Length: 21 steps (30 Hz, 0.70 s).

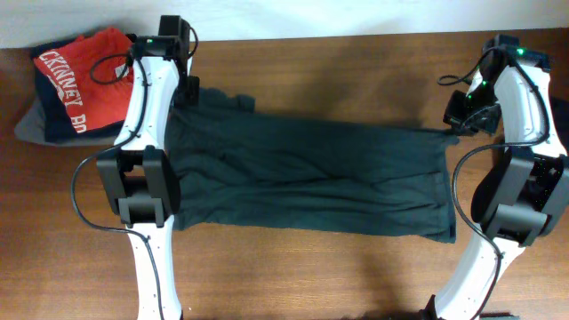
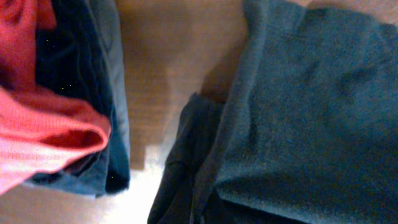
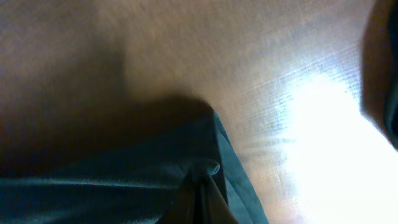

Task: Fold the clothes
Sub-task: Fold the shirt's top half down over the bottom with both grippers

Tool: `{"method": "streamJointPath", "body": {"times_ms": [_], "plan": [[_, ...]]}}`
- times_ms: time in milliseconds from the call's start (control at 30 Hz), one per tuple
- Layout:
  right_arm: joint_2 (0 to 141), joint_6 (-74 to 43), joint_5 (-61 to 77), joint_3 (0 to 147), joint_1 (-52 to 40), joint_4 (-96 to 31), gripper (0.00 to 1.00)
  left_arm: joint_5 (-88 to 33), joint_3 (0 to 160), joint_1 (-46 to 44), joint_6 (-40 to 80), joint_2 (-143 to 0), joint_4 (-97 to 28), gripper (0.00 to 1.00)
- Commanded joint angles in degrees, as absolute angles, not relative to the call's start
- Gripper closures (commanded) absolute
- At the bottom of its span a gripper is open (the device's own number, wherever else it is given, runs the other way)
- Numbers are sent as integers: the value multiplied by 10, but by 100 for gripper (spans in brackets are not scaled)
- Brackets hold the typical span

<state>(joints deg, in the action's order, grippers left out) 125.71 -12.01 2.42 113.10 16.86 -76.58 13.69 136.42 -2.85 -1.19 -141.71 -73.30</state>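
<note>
Brown wood-grain table fills the overhead view, with a glare patch showing on it in the right wrist view.

At its centre lies a dark grey-green T-shirt, spread out, with its 12 o'clock edge held up off the table by both grippers. Its long axis runs from 9 o'clock to 3 o'clock, and soft creases run along its length. Its edge toward 6 o'clock is fairly straight. The edge toward 12 o'clock is pulled out to a point at each end.

The left gripper sits at the shirt's 10 o'clock corner. Its jaws are fully closed. Its fingers do not show in the left wrist view, but the cloth there rises in a dark fold toward the camera, as if pinched. The right gripper sits at the shirt's 2 o'clock corner, jaws likewise closed. That corner is drawn into a narrow bunched ridge, which the right wrist view shows gathered just under the camera.

Both white arms reach in from the 6 o'clock side. The left one crosses over the shirt's 9 o'clock end, and the right one stands just beyond the 3 o'clock end.

Near the table's 10 o'clock corner, apart from the spread shirt, a red shirt with white lettering lies on top of dark folded garments.
</note>
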Motion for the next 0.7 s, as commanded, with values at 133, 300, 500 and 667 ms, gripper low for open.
{"method": "streamJointPath", "body": {"times_ms": [133, 300, 500, 667], "plan": [[1223, -130, 12, 1141, 185, -799, 96, 139, 1374, -22, 1, -1361, -767, 99], [1208, -130, 16, 1141, 183, -810, 96, 93, 1374, -22, 0, -1356, -793, 99], [1142, -129, 19, 1141, 184, -813, 96, 11, 1374, -22, -3, -1356, -789, 99], [1114, -123, 18, 1141, 183, -835, 96, -22, 1374, -22, -17, -1356, -790, 99]]}}
